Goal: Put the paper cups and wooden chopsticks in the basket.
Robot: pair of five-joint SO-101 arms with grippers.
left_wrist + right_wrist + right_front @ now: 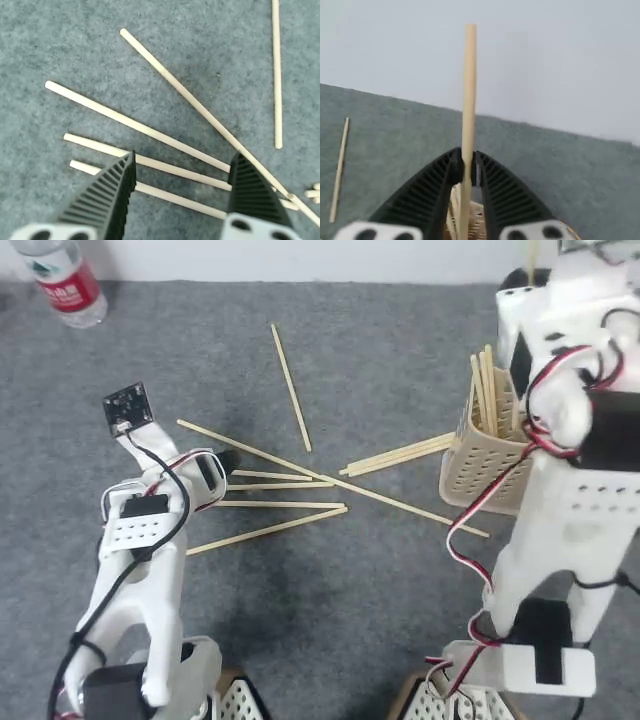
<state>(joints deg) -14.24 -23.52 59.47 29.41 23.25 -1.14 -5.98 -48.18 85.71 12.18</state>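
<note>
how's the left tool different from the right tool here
The left tool is open and empty; the right tool is shut on a chopstick. The left tool points down at loose chopsticks lying flat on the grey carpet; the right tool holds its chopstick upright over the basket. Both are black and ribbed.

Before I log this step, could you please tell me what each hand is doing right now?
Left hand: open, holding nothing.
Right hand: closed on a chopstick.
</note>
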